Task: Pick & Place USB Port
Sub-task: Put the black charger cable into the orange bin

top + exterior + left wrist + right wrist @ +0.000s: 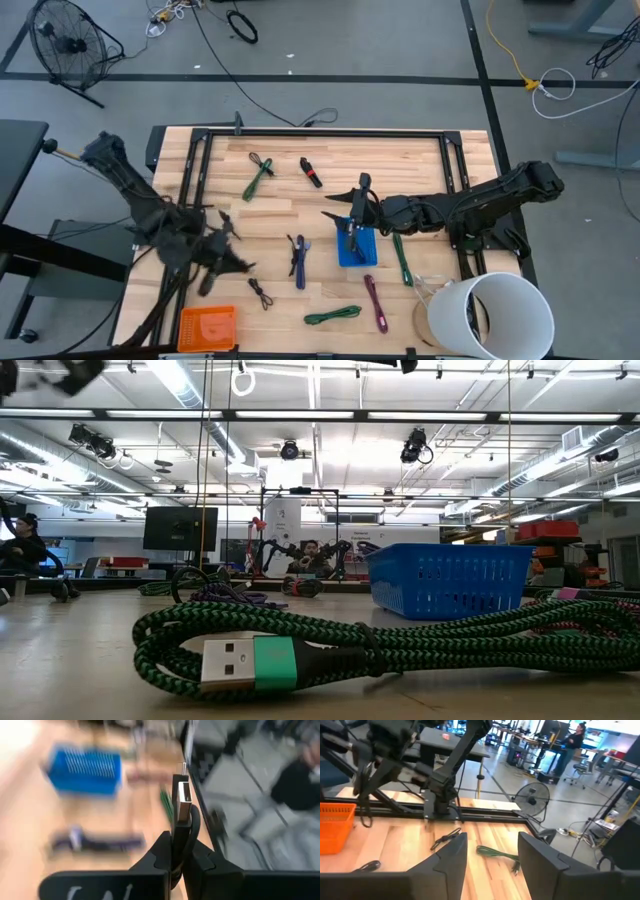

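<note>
A pale wooden surface [420, 165] fills the middle of the high view. On it, a blue basket [357, 248] sits mid-table with the right gripper [350, 208] spread open just above it, and an orange basket [207, 328] lies at the near left corner.

Low view: a green braided USB cable [330, 645] lies in front.

Left wrist view: the left gripper [181, 856] has its jaws clamped on a black USB cable [183, 802].

Around my wooden table [420, 170] the grey floor [330, 40] carries dark tape lines, loose cables and a standing fan [62, 42]. Long ceiling lights [180, 378] glow above distant desks, where what may be a monitor [180, 527] stands.
</note>
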You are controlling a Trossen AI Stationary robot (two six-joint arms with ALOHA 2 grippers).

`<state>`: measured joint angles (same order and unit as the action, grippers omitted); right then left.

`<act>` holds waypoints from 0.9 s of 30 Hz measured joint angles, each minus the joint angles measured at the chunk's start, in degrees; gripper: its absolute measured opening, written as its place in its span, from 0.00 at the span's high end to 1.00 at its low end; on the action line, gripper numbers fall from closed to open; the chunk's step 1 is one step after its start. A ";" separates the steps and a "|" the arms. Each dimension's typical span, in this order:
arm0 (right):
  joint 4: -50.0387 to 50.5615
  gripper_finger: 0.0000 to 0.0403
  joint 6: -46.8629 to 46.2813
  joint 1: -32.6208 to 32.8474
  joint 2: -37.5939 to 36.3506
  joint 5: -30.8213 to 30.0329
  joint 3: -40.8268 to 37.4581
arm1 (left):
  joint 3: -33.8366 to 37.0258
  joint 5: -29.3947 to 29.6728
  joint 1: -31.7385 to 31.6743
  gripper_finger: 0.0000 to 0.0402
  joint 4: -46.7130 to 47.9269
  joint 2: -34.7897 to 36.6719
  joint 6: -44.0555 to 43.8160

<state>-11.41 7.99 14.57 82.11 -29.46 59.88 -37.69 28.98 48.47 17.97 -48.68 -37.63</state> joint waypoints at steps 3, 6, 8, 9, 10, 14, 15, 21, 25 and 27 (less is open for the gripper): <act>0.03 0.58 0.00 -0.14 0.00 -0.10 0.00 | 0.00 -2.01 5.22 0.95 6.34 0.35 -11.11; 0.01 0.58 0.02 -0.32 0.00 -0.12 0.00 | 0.00 -6.30 9.42 0.95 9.41 -0.67 -19.29; 0.01 0.58 0.19 -0.56 0.00 -0.12 0.00 | 0.00 -9.62 11.51 0.95 9.98 -1.79 -23.79; 0.01 0.58 0.23 -0.75 0.00 -0.12 0.00 | 0.00 -11.32 12.37 0.95 9.90 -2.40 -26.15; 0.01 0.58 0.22 -0.98 0.00 -0.11 0.00 | 0.00 -12.99 13.08 0.95 9.83 -3.01 -28.56; 0.63 0.58 -0.04 -1.75 0.00 -0.12 0.00 | 0.00 -18.20 15.32 0.95 9.77 -5.69 -38.09; 0.93 0.58 -0.21 -1.90 0.00 -0.12 0.00 | 0.00 -18.69 15.70 0.95 9.55 -6.39 -40.10; 2.24 0.58 -1.04 -2.91 0.00 -0.12 0.00 | 0.00 -22.25 16.04 0.95 6.27 -11.76 -47.16; 2.29 0.58 -1.51 -3.37 0.00 -0.12 0.02 | 0.00 -23.66 15.95 0.93 1.70 -16.18 -47.23; 2.29 0.58 -1.49 -3.50 0.00 -0.12 0.02 | 0.00 -25.05 15.95 0.93 -0.37 -18.23 -47.32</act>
<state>-9.13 6.50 11.07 82.11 -29.58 59.90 -37.69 3.93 64.42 17.60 -66.91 -84.95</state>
